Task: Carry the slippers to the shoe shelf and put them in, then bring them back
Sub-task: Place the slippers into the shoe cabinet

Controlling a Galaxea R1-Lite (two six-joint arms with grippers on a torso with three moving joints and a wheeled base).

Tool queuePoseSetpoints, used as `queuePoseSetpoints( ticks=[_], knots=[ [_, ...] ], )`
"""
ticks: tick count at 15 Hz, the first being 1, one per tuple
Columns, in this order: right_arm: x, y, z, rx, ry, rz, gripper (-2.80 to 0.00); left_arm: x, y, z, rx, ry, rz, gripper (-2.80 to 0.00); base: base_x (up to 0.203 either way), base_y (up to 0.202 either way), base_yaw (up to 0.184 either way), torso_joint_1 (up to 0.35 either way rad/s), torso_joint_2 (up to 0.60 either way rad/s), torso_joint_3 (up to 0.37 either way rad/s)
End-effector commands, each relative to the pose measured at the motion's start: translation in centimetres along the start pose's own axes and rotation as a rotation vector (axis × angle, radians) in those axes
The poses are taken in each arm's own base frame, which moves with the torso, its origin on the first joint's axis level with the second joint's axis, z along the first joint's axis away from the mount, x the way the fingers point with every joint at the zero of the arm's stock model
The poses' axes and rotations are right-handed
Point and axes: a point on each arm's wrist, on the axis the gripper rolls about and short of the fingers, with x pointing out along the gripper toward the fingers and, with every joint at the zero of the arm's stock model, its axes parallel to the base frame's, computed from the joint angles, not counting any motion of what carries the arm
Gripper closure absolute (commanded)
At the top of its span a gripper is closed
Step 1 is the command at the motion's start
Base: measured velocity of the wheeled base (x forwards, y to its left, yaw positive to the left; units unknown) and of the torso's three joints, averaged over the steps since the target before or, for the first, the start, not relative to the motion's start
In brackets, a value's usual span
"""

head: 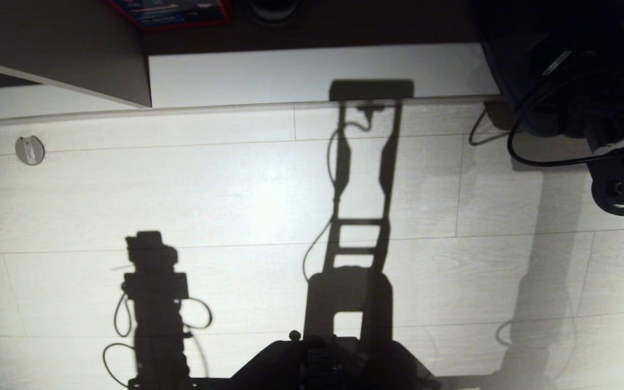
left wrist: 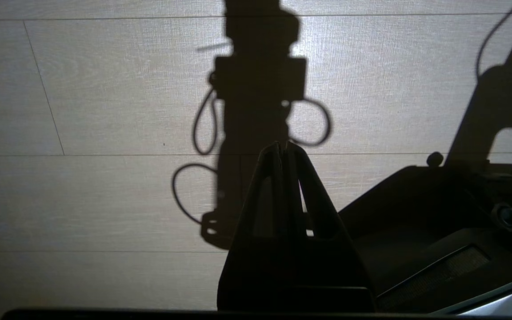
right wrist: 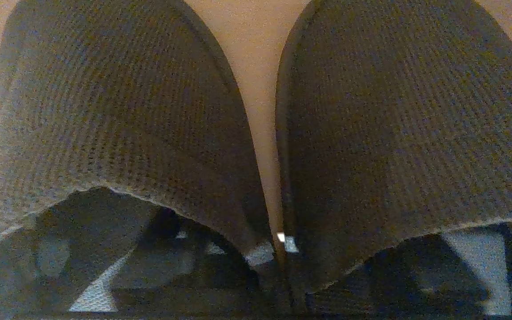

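Hanging left gripper (left wrist: 282,149): fingers pressed together, empty, pointing down over the pale floor (left wrist: 82,111).
Right arm (head: 610,135): a bent dark mass, upper right of the head frame.
Right gripper: close against the slippers; I cannot tell how far open.
Slippers (right wrist: 118,111): side by side, nearly touching, on a tan board (right wrist: 256,66).

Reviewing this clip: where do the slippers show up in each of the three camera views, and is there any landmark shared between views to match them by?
Head view: the slippers are not in it.
Left wrist view: not in it; only pale floor, shadows, the shut left gripper and part of my own body.
Right wrist view: the slippers fill the picture, side by side, toes away from the camera, on a tan surface.
Shared landmark: the arm's shadow with cable loops on the floor links head and left wrist views; nothing links the right wrist view.
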Motion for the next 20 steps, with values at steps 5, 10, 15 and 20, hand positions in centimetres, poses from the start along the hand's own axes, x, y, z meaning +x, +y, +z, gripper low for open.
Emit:
queuePoseSetpoints(
  ticks=[5, 10, 15, 20],
  knots=[
    [-0.2, 0.0, 0.6, -0.002, -0.011, 0.001, -2.8, 0.0, 0.0, 0.0, -0.001, 0.0, 0.001, 0.0, 0.0, 0.0, 0.0, 0.0, 0.0, 0.0],
    [-0.5, -0.1, 1.1, -0.018, -0.013, -0.021, -2.8, 0.0, 0.0, 0.0, -0.001, 0.0, 0.001, 0.0, 0.0, 0.0, 0.0, 0.0, 0.0, 0.0],
    [-1.3, -0.1, 1.8, -0.041, 0.0, -0.021, -2.8, 0.0, 0.0, 0.0, -0.001, 0.0, 0.001, 0.0, 0.0, 0.0, 0.0, 0.0, 0.0, 0.0],
    [-2.5, -0.1, 2.4, -0.043, 0.052, -0.008, -2.8, 0.0, 0.0, 0.0, -0.001, 0.0, 0.001, 0.0, 0.0, 0.0, 0.0, 0.0, 0.0, 0.0]
  ],
)
